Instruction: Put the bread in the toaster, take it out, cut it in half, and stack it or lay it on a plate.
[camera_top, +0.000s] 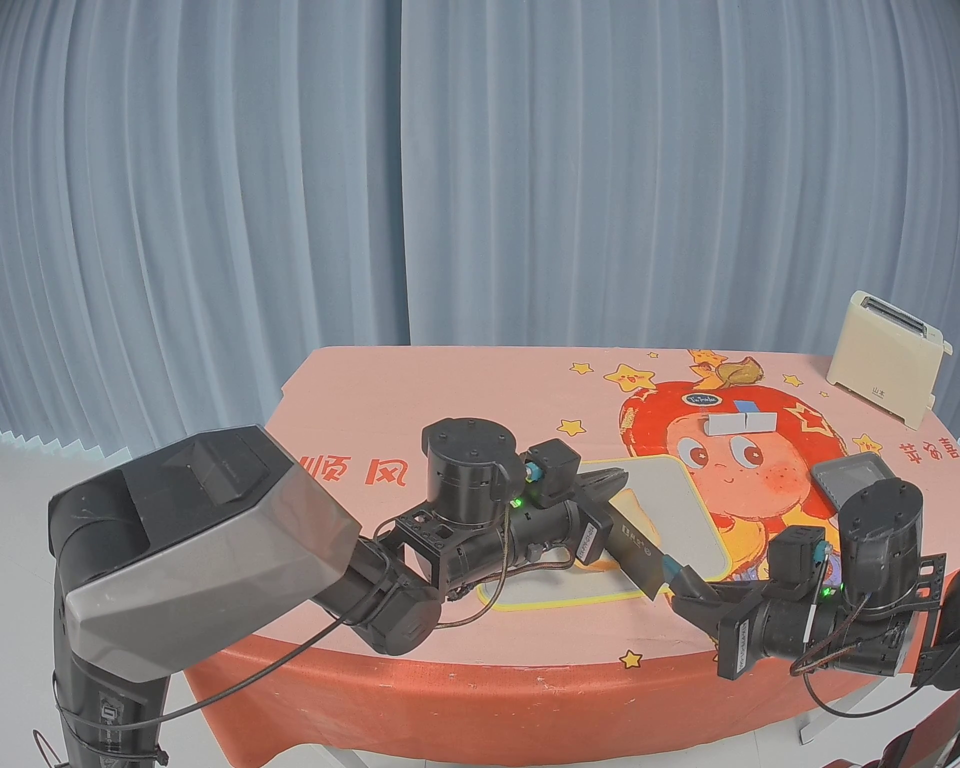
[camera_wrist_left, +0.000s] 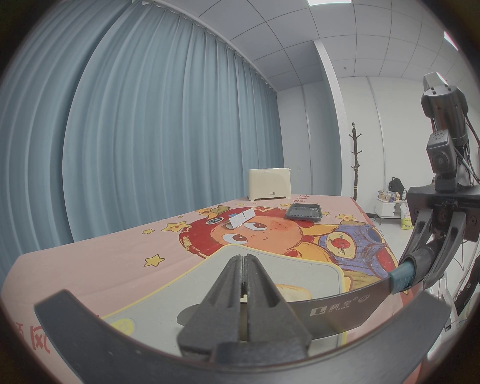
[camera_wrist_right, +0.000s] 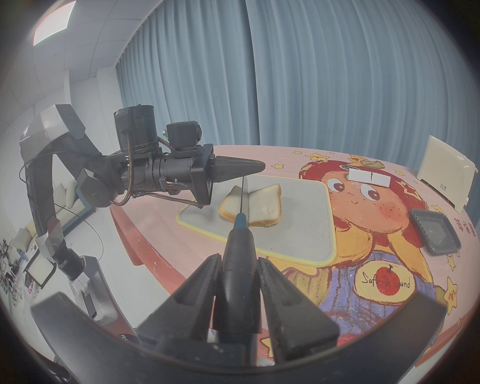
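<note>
A slice of bread (camera_wrist_right: 252, 205) lies on the grey cutting board (camera_wrist_right: 305, 220) near the table's front. My right gripper (camera_wrist_right: 239, 261) is shut on the handle of a knife (camera_wrist_right: 241, 197), whose blade stands edge-on across the middle of the slice. In the head view the blade (camera_top: 640, 560) runs from my right gripper (camera_top: 692, 592) towards the left one. My left gripper (camera_top: 612, 482) is shut with nothing in it, hovering just above the bread's left side (camera_wrist_right: 260, 164). The cream toaster (camera_top: 888, 360) stands at the table's far right corner. A dark plate (camera_top: 850, 478) lies right of the board.
A white tag (camera_top: 740, 423) lies on the tablecloth behind the board. The table's front edge (camera_top: 560, 660) runs close under both wrists. A curtain (camera_top: 400, 170) hangs behind the table.
</note>
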